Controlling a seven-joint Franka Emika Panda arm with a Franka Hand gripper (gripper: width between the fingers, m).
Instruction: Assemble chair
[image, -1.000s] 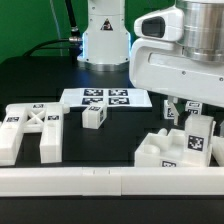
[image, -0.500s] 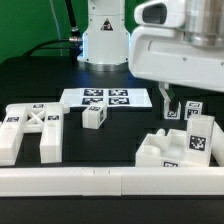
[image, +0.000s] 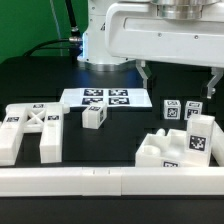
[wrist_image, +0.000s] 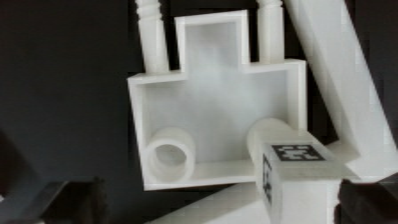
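The chair's parts are matte white and tagged. The seat slab (image: 160, 152) lies at the exterior view's right, with a leg block (image: 198, 136) standing upright on it. Two small tagged blocks (image: 172, 110) stand behind it. The X-braced panel (image: 30, 128) lies at the left and a small cube block (image: 94, 117) sits mid-table. My gripper (image: 178, 80) hangs open and empty above the seat slab, touching nothing. In the wrist view the seat slab (wrist_image: 205, 105) with its round hole and the tagged leg block (wrist_image: 290, 160) lie below the gripper (wrist_image: 205, 205).
The marker board (image: 105, 98) lies flat behind the cube block. A long white border rail (image: 100, 181) runs along the front edge. The robot's base (image: 105, 40) stands at the back. The table top is black.
The hand has risen a little, to well above the seat slab. The jaws now stand much wider apart.
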